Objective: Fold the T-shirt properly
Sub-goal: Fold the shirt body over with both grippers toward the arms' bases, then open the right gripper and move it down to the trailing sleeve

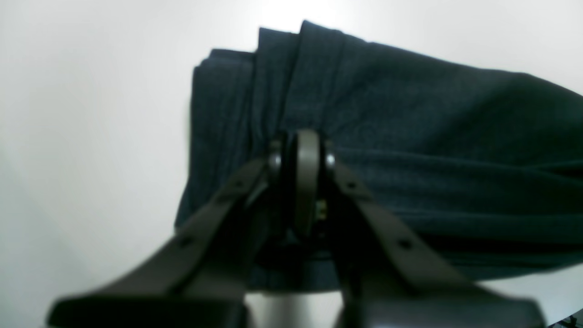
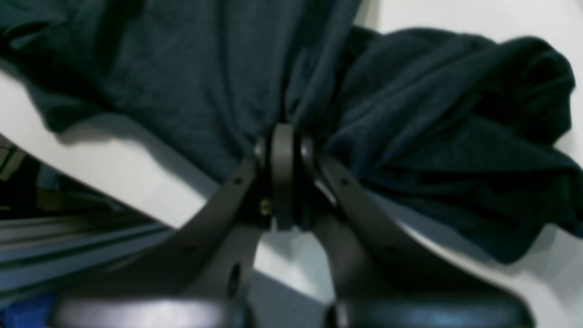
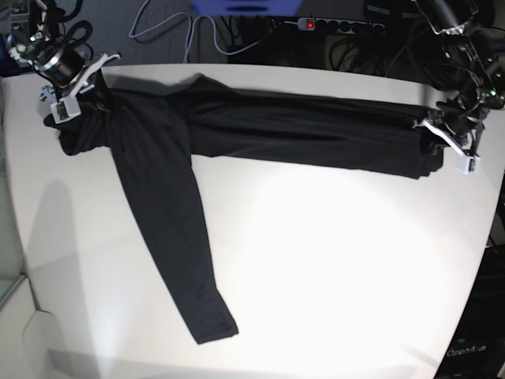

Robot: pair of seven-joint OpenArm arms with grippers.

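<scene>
The black T-shirt [image 3: 300, 130] lies stretched in a long band across the far half of the white table [image 3: 339, 268]. One long sleeve [image 3: 170, 245] runs diagonally toward the front edge. At the band's right end in the base view, my left gripper [image 3: 443, 136] is shut on the T-shirt; its wrist view shows the jaws [image 1: 306, 146] pinching bunched pleats of fabric [image 1: 410, 136]. My right gripper [image 3: 79, 99] is shut on the T-shirt's left end, and its jaws [image 2: 283, 141] clamp gathered cloth [image 2: 182, 68] well above the tabletop.
Black cables and a power strip [image 3: 331, 24] lie behind the table's far edge. The right gripper sits close to the table's left edge [image 2: 114, 182], with frame rails below it. The table's right edge curves in near the left gripper.
</scene>
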